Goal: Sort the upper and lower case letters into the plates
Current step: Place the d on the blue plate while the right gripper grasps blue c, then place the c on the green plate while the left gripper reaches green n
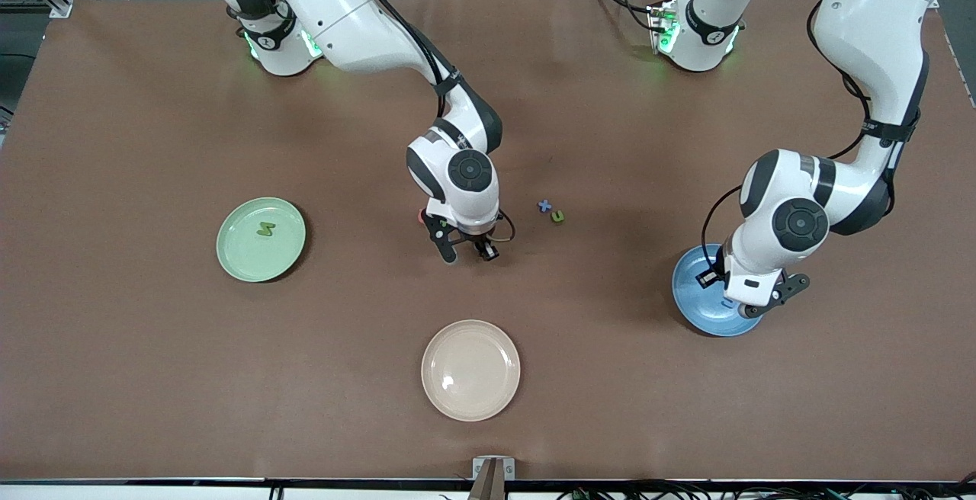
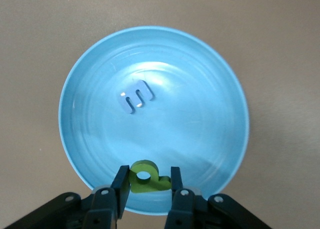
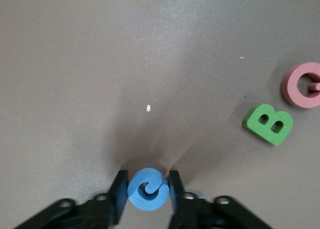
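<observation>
The left tool (image 2: 146,185) hides part of the blue plate (image 1: 690,302) from the front, clamping a green letter (image 2: 146,178) above it; the right tool (image 3: 146,188) pinches a blue letter (image 3: 147,189) on the worktop (image 3: 150,64).

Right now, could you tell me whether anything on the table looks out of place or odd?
Nothing is spilled or damaged. The one thing apart from the sorting is the cream-beige plate, which holds no letters. The left gripper holds a green letter over the blue plate; the right gripper is closed on a blue letter on the table.
</observation>
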### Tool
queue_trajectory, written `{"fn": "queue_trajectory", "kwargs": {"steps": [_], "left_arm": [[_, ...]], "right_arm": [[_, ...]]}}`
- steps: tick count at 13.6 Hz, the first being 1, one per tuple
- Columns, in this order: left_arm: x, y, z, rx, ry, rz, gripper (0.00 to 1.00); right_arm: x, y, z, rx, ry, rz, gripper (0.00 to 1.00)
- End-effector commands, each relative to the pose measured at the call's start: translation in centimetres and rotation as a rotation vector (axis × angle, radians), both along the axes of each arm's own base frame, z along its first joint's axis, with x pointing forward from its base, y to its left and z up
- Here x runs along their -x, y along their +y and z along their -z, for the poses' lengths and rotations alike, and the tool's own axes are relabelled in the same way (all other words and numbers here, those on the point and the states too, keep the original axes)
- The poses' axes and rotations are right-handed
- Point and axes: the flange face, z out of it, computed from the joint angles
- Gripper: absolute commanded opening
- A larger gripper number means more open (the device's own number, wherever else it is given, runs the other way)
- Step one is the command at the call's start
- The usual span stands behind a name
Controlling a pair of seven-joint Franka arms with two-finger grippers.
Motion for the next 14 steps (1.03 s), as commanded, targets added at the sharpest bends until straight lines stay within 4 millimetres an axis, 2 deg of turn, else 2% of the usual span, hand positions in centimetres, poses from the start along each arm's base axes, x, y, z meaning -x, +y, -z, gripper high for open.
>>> {"fn": "queue_trajectory", "kwargs": {"steps": [1, 3, 4, 5, 7, 8, 10, 12, 13, 14], "left_arm": [[-0.1, 2.2, 1.8, 0.014, -0.003, 0.038, 0.07], [0.2, 3.6, 3.0, 0.004, 0.004, 0.077, 0.08], [0.1, 5.9, 3.1, -0.001, 0.007, 0.087, 0.09], [0.2, 6.8, 3.3, 0.003, 0.014, 0.102, 0.09], [0.2, 6.9, 3.4, 0.004, 0.017, 0.110, 0.11], [0.2, 6.8, 3.4, 0.004, 0.017, 0.111, 0.11], [0.2, 6.7, 3.5, 0.005, 0.018, 0.114, 0.14], [0.2, 6.4, 3.5, 0.005, 0.018, 0.114, 0.18], [0.2, 6.3, 3.5, 0.004, 0.017, 0.113, 0.26], [0.3, 6.4, 3.6, 0.005, 0.020, 0.109, 0.47]], "right_arm": [[0.0, -0.4, 1.0, 0.022, -0.005, -0.001, 0.00], [-1.3, -1.3, -0.9, 0.007, -0.014, -0.024, 0.00], [-2.2, -2.6, -1.4, 0.008, -0.009, -0.041, 0.00], [-3.1, -4.0, -3.4, 0.023, 0.013, -0.054, 0.00], [-4.6, -7.6, -6.4, 0.054, 0.068, -0.117, 0.00], [-4.7, -10.3, -7.9, 0.052, 0.075, -0.150, 0.00], [-4.5, -17.5, -10.9, 0.033, 0.096, -0.249, 0.00], [-3.6, -25.2, -12.6, 0.021, 0.119, -0.330, 0.00], [-3.2, -28.8, -13.4, 0.012, 0.125, -0.375, 0.00], [-2.6, -31.9, -13.9, 0.005, 0.134, -0.411, 0.00]]}}
